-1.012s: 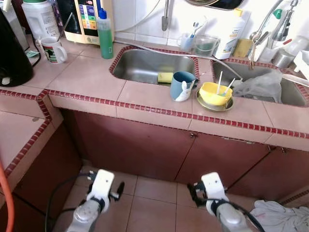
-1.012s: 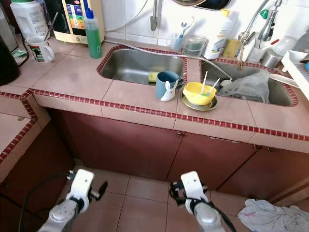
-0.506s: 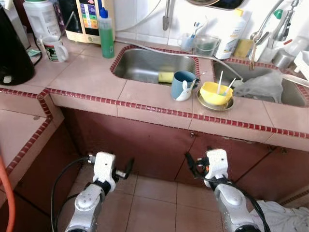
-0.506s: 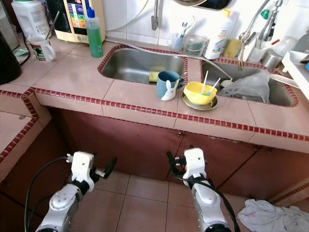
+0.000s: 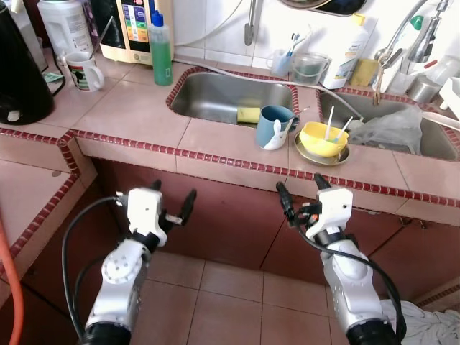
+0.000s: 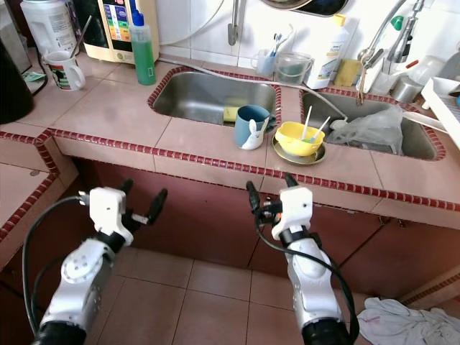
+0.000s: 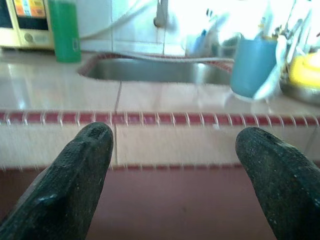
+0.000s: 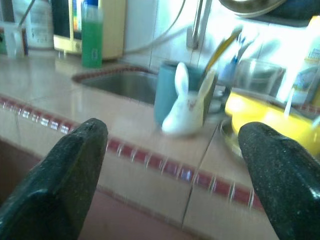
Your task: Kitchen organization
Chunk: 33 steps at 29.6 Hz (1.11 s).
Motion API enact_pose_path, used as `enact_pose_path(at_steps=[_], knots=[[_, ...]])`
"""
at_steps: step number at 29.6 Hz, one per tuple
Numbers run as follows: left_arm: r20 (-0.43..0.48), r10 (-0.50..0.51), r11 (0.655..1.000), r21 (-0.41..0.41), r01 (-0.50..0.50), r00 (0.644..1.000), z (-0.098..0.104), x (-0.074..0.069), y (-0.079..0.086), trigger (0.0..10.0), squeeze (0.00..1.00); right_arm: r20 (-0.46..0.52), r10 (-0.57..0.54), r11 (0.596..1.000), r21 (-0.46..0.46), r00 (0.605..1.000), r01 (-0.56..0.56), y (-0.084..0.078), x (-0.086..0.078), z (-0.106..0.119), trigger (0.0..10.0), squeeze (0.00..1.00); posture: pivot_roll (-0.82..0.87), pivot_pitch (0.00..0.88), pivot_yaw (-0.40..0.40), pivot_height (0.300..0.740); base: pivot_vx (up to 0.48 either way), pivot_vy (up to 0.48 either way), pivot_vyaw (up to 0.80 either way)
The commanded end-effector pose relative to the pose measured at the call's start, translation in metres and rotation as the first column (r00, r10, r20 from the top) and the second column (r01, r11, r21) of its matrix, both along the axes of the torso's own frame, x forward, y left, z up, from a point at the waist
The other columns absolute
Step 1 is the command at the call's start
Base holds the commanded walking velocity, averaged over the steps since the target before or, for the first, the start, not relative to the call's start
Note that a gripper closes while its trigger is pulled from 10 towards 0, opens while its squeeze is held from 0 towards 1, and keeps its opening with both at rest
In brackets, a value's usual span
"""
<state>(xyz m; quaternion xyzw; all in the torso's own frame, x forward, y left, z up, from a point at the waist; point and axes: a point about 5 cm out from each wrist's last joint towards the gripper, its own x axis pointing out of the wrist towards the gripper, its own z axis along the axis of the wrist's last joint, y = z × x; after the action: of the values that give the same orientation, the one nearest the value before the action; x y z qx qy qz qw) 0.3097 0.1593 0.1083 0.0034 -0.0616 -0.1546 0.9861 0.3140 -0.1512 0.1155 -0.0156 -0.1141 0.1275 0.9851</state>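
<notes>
1. Blue cup [image 5: 274, 126] with a white rabbit figure on its front stands on the tiled counter [image 5: 129, 108], on the strip between the left sink [image 5: 223, 97] and the counter's front edge. Just beside it: a yellow bowl [image 5: 320, 138] on a plate, two white sticks leaning in it.
2. Yellow sponge [image 5: 246, 114] lies in the left sink behind the cup. Crumpled clear plastic fills part of the right sink [image 5: 392, 126].
3. Back row on the counter: green bottle [image 5: 160, 52], white mug [image 5: 83, 71], clear jug [image 5: 309, 67], white bottle [image 5: 351, 49].
4. Left pincer [image 5: 169, 203] is held slightly above counter height, in front of the cabinet, fingers apart, holding nothing.
5. Right pincer [image 5: 300, 192] sits slightly above counter height, in front of the counter lip, fingers apart, empty. Its wrist view looks straight at the cup and bowl.
6. Judgement: reach is only beginning; nothing gripped yet.
7. Risks:
   - Dipping on the way forward, the right pincer could strike the counter lip.
   - Cup and bowl sit close; a wide-open approach to one may shove the other, tipping the sticks out.
   - Cup sits near the sink rim; a push from the front could send it in.
   - Rabbit figure and handle make an uneven grip; cup may twist.
</notes>
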Motion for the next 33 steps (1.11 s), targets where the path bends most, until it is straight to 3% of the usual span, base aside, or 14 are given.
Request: enact_pose_path(at_steps=[1,6,7,13,16,19,22,27,33], knots=[[0.028,-0.003,1.000,-0.006,0.003,1.000,0.014,0.007,-0.001,10.0,0.00,0.060,-0.018,1.000,0.016,0.998,0.017,-0.006,0.008,0.023,10.0,1.00,0.11,0.000,-0.071,0.740,0.000,0.000,0.00],[0.046,0.011,1.000,-0.015,-0.010,0.999,0.022,0.010,0.001,10.0,0.00,0.089,-0.027,0.999,0.036,0.996,0.024,-0.009,0.009,0.034,10.0,1.00,0.11,0.000,-0.065,0.740,0.000,0.000,0.00],[0.045,0.026,0.999,-0.039,-0.024,0.999,0.025,0.010,0.003,10.0,0.00,0.090,-0.033,0.999,0.031,0.995,0.031,-0.011,0.008,0.035,10.0,0.00,0.11,0.000,-0.070,0.740,0.000,0.000,0.00],[0.058,0.016,0.998,-0.068,-0.012,0.998,0.028,0.002,-0.010,10.0,0.00,0.092,-0.012,0.999,-0.047,0.996,0.017,-0.005,-0.001,0.028,10.0,0.00,0.11,0.000,-0.075,0.740,0.000,0.000,0.00],[0.087,0.001,0.999,-0.044,0.003,0.996,0.033,-0.003,-0.014,10.0,0.00,0.110,0.001,0.998,-0.067,0.994,0.007,-0.003,-0.004,0.030,10.0,0.00,0.10,0.000,-0.072,0.740,0.000,0.000,0.00],[0.100,0.000,0.999,-0.039,0.004,0.995,0.034,-0.010,-0.012,10.0,0.00,0.108,-0.005,0.997,-0.079,0.994,0.013,-0.005,-0.009,0.028,10.0,0.00,0.10,0.000,-0.069,0.740,0.000,0.000,0.00],[0.042,0.011,0.999,-0.053,-0.009,0.999,0.020,-0.016,-0.005,10.0,0.00,0.081,-0.013,0.996,-0.092,0.997,0.020,-0.010,-0.017,0.018,10.0,0.00,0.10,0.000,-0.060,0.740,0.000,0.000,0.00],[0.039,0.059,0.998,-0.010,-0.058,0.998,0.021,-0.018,0.003,10.0,0.00,0.047,-0.024,0.991,-0.128,0.999,0.029,-0.017,-0.024,0.012,10.0,0.00,0.10,0.000,-0.058,0.740,0.000,0.000,0.00],[0.036,0.055,0.998,0.018,-0.056,0.998,0.021,-0.019,0.000,10.0,0.00,0.025,-0.052,0.991,-0.118,0.998,0.055,-0.016,-0.023,0.011,10.0,0.00,0.09,0.000,-0.057,0.740,0.000,0.000,-0.43]])
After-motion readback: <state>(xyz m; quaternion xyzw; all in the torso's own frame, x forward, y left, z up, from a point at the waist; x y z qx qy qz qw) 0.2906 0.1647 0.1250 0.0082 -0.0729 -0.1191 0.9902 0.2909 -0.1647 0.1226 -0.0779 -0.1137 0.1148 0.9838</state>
